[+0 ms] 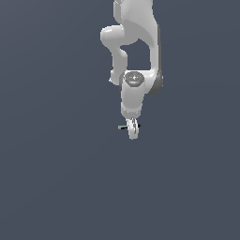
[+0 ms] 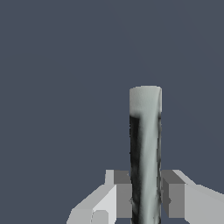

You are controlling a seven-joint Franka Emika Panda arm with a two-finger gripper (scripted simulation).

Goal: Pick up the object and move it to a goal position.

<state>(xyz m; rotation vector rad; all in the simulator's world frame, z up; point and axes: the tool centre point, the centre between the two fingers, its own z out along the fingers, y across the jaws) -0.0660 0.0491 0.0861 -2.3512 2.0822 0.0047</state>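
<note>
The stick (image 2: 145,153) sits between my two fingers (image 2: 124,199) in the wrist view, a dark shaft streaked with pale grey and capped by a light grey end, running straight out ahead of the camera. Both pads look pressed against its sides with no gap I can make out, so I read the gripper (image 2: 145,199) as clamped on the stick. In the exterior view the same stick (image 1: 123,127) shows as a short dark sliver poking out toward the exterior view's left from the gripper (image 1: 133,127), which hangs below the white arm (image 1: 136,51).

My judgement is that the grasp is made and the carry is the step in hand. No goal marker shows in either view (just flat blue-grey everywhere), so I cannot say how far there is to go or in which direction.

To do this part well I would keep the squeeze constant and move smoothly. The stick is thin and round, and most of its length seems to hang out on one side of the pads, so a jerk or a quick wrist turn could pivot it or let it slide through. I would hold the wrist orientation fixed, translate steadily, and watch the wrist view: if the pale end starts to tilt or drift off line between the fingers, I would slow down before going on.
</note>
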